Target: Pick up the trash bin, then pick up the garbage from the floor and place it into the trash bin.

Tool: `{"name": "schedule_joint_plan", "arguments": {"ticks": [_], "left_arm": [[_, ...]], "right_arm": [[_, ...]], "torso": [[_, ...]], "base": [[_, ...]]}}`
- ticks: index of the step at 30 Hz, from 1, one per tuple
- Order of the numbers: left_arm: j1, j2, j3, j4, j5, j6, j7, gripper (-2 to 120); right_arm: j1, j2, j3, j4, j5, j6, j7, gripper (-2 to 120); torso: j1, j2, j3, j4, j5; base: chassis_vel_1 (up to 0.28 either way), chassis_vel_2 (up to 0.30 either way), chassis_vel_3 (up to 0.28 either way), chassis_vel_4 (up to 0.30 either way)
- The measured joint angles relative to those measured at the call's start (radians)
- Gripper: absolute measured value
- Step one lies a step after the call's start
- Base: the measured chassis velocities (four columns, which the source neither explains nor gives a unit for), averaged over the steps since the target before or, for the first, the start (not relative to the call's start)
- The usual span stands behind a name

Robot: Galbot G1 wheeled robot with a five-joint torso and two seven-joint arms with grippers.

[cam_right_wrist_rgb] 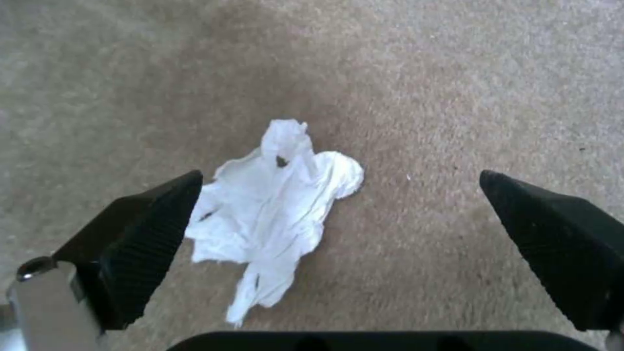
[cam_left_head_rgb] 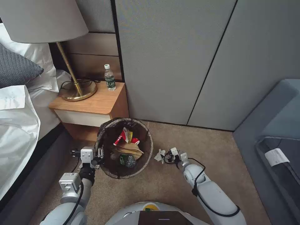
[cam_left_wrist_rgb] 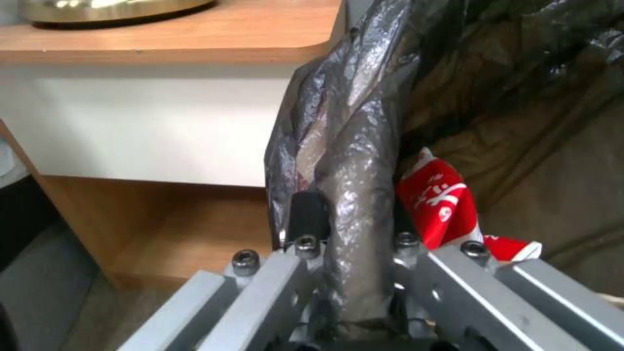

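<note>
the white tissue [cam_right_wrist_rgb: 276,214] is seen flat on the carpet [cam_right_wrist_rgb: 455,97], off-centre between the wide-apart fingers of the right gripper [cam_right_wrist_rgb: 338,234]: it lies just beside one pad [cam_right_wrist_rgb: 146,243] and well clear of the other, its crumpled long axis running roughly along the gripper's reach, not across the gap. the right gripper [cam_left_head_rgb: 172,157] is judged the nearer one (the tissue [cam_left_head_rgb: 160,155] lies just ahead of it). the trash bin [cam_left_head_rgb: 147,156], already holding other litter, is clamped at its bag-lined rim [cam_left_wrist_rgb: 351,161] by the left gripper [cam_left_head_rgb: 99,156].
</note>
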Motion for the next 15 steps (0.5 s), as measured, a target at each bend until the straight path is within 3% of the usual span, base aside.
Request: {"name": "schedule_joint_plan", "arguments": {"ticks": [15], "left_arm": [[0.002, -0.006, -0.002, 0.000, 0.003, -0.002, 0.000, 3]], "right_arm": [[0.047, 0.041, -0.048, -0.078, -0.053, 0.017, 0.022, 100]], "torso": [[0.000, 0.000, 0.000, -0.0001, -0.0001]], "base": [[0.000, 0.000, 0.000, 0.000]]}}
